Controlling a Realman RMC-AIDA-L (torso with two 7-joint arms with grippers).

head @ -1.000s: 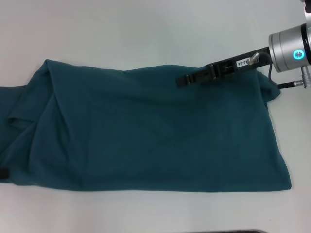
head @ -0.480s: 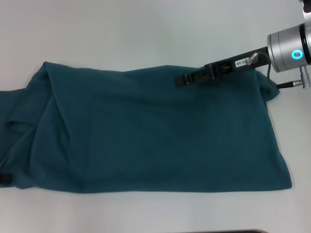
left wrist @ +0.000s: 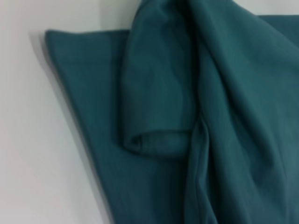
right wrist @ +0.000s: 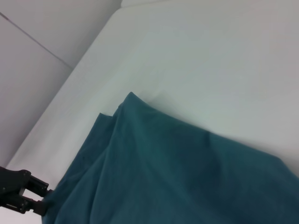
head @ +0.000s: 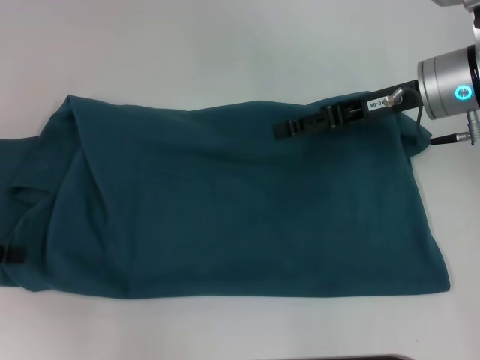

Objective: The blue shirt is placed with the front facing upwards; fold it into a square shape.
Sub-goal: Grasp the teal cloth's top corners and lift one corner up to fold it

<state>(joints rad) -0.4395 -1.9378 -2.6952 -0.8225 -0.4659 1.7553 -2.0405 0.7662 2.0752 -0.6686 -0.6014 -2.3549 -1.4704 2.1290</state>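
The blue shirt lies along the white table as a long folded band, plain teal side up. A sleeve is folded over at its left end. My right gripper reaches in from the right as a black bar, low over the shirt's far edge near its right end. Only a black sliver of my left gripper shows, at the shirt's left end. The right wrist view catches that left gripper far off, open, with its two fingertips apart at the cloth's edge.
The white table runs around the shirt on the far, near and right sides. A pale wall rises behind the table's far edge. A dark strip lies along the near table edge.
The right wrist has drifted slightly right with the black bar following. The left gripper's black sliver at the left end has shifted farther up the shirt's edge. The shirt lies as before.
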